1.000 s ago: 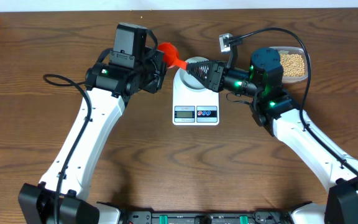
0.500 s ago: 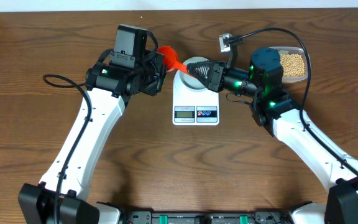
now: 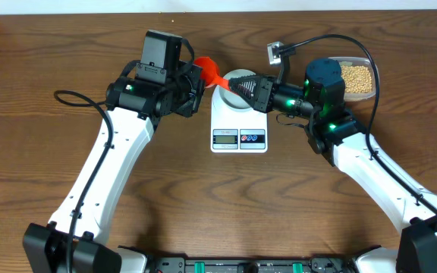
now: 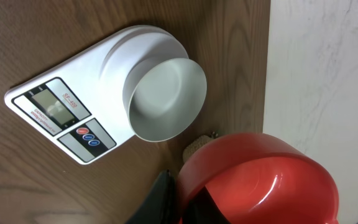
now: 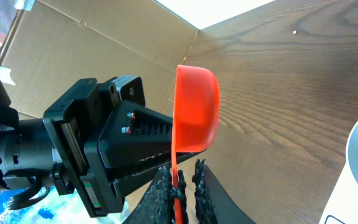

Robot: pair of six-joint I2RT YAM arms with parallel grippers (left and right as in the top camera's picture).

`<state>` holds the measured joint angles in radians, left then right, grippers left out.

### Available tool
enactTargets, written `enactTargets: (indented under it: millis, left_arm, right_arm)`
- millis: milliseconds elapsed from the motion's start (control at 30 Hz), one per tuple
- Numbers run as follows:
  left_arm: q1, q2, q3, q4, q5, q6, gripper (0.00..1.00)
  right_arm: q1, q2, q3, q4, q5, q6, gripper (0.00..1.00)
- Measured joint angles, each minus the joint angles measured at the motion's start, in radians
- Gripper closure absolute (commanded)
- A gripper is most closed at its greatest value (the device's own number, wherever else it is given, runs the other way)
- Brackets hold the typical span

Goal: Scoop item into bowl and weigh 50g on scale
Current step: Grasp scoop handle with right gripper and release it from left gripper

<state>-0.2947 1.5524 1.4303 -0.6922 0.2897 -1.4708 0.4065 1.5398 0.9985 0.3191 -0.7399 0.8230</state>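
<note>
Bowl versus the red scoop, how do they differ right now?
The bowl is white; the scoop is red. The bowl rests on the scale; the scoop is held in the air by its handle in the right gripper. Both are round, open cups.

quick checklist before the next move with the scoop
1. bowl sits on scale: ok
2. bowl empty: ok, nothing inside
3. scoop loaded: not ok, it looks empty
4. right claw on scoop handle: ok, fingers close on either side of it
5. left claw free of scoop: cannot tell, it sits right against it
6. scale reads zero: cannot tell, digits too small
</note>
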Motion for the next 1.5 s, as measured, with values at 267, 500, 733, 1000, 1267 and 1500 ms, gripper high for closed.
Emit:
enactTargets:
  millis: [267,500,733,1000,1267,1500]
  left_arm:
    - [-0.001,0.0,0.0,0.0,0.0,0.0,0.93]
    - [-0.001,0.0,0.0,0.0,0.0,0.0,0.93]
    - [-0.001,0.0,0.0,0.0,0.0,0.0,0.93]
    - [-0.002,0.0,0.0,0.0,0.001,0.0,0.93]
    - [-0.002,0.0,0.0,-0.005,0.001,0.0,0.93]
    - [-0.002,0.0,0.0,-0.008,0.004,0.0,0.93]
  right_arm:
    - [0.0,0.0,0.0,0.0,0.0,0.0,0.9]
    - [0.0,0.0,0.0,0.0,0.0,0.0,0.89]
    - [0.011,0.0,0.0,-0.001,0.0,0.0,0.88]
    - [0.023,0.0,0.0,-0.001,0.0,0.0,0.89]
    - [0.023,0.0,0.0,0.0,0.001,0.0,0.87]
    - [0.023,0.0,0.0,0.003,0.007,0.0,0.94]
